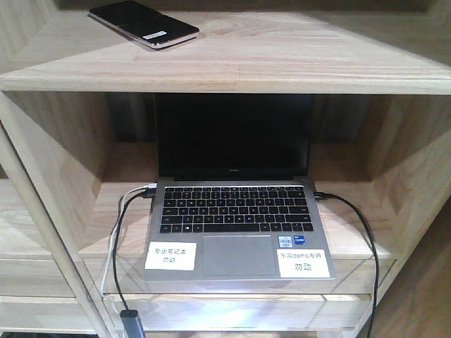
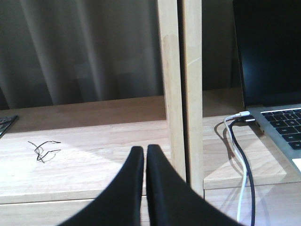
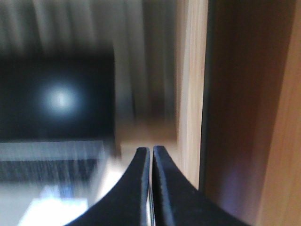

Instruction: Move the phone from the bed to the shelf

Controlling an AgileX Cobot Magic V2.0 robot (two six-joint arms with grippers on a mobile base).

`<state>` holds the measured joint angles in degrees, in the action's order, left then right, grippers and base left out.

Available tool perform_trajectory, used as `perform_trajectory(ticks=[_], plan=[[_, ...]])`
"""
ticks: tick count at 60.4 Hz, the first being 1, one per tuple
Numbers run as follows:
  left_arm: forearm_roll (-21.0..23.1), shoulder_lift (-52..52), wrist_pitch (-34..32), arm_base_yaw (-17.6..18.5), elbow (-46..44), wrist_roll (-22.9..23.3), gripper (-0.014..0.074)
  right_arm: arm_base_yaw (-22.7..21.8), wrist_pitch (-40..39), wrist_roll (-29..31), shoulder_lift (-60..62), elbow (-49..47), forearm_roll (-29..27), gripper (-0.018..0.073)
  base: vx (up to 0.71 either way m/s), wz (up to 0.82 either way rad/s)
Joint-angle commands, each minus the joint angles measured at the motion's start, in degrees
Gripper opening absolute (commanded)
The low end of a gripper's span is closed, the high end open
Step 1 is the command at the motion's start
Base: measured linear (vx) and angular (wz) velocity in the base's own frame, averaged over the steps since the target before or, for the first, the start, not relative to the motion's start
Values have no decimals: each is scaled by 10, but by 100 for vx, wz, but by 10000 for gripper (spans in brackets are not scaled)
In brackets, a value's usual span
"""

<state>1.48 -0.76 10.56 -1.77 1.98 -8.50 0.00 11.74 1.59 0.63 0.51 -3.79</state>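
In the front-facing view, the phone (image 1: 144, 24) is lying flat on the upper board of the shelf (image 1: 296, 63), towards its left, with its white sticker facing up and nothing touching it. In the compartment below, an open grey laptop (image 1: 236, 225) is sitting with a dark screen, and cables (image 1: 120, 246) are trailing from its left side down over the near edge. No gripper is showing in this view, and the bed is not showing anywhere. In the left wrist view, the left gripper (image 2: 144, 153) is hanging closed and empty, its two black fingers pressing together in front of a wooden upright (image 2: 181, 94), with the laptop's corner at the far right. In the right wrist view, which is blurring heavily, the right gripper (image 3: 151, 155) is likewise closed on nothing, near a wooden post. Judging from this, the placing is looking done, with only pulling the arms away possibly remaining.
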Motion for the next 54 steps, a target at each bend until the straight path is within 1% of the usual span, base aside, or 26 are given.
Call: perform_trajectory(ticks=[1,6,15,38,54], plan=[[5,-7,-41,4,-13,3,1,-3,-57,0,6,15,1,-6,0,0],[5,-7,-41,4,-13,3,1,-3,-51,0,6,13,2,-6,0,0],[5,-7,-41,4,-13,3,1,-3,-61,2,6,13,3,-6,0,0],[5,-7,-41,4,-13,3,1,-3,-122,2,6,13,3,-6,0,0],[5,-7,-41,4,-13,3,1,-3,-122,2,6,13,3,-6,0,0]])
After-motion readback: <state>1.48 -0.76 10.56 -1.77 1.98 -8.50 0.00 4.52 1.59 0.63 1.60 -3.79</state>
